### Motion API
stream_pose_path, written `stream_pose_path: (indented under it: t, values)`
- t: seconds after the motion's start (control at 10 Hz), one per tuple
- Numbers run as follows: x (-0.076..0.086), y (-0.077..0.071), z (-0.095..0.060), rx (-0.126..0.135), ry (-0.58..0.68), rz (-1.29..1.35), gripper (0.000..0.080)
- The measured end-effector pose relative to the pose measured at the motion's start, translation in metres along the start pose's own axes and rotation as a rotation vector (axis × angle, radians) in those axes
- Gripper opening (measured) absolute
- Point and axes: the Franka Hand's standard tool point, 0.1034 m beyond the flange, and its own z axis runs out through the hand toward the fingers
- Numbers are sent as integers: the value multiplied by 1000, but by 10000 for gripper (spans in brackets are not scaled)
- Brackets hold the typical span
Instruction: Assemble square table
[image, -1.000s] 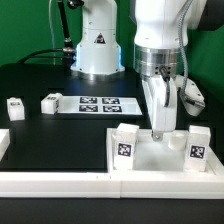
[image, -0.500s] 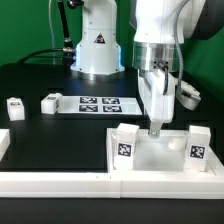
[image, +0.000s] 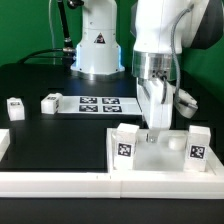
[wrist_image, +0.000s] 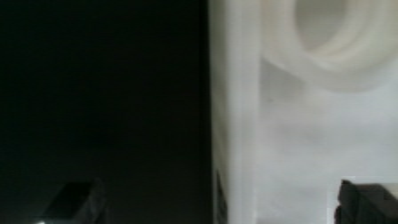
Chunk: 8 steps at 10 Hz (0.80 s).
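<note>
On the black bench (image: 60, 140), toward the exterior view's left, a short white leg (image: 14, 107) and a second leg (image: 50, 101) lie loose, well apart from the work. The marker board (image: 97, 104) sits behind, mid-bench. Toward the right, the tabletop (image: 150, 158) rests just behind the front rail (image: 60, 180). Over it the fingers (image: 152, 122) have drifted leftward in the last second and dipped, spread wide and holding nothing. That looks like lining up to grasp the tabletop's edge; two legs already stand on the tabletop.
</note>
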Motion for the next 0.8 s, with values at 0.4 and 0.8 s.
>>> stream_pose_path:
  t: [0.4, 0.8]
  values:
    - [-1, 0, 0, 1, -1, -3, 399]
    - [-1, 0, 0, 0, 0, -4, 56]
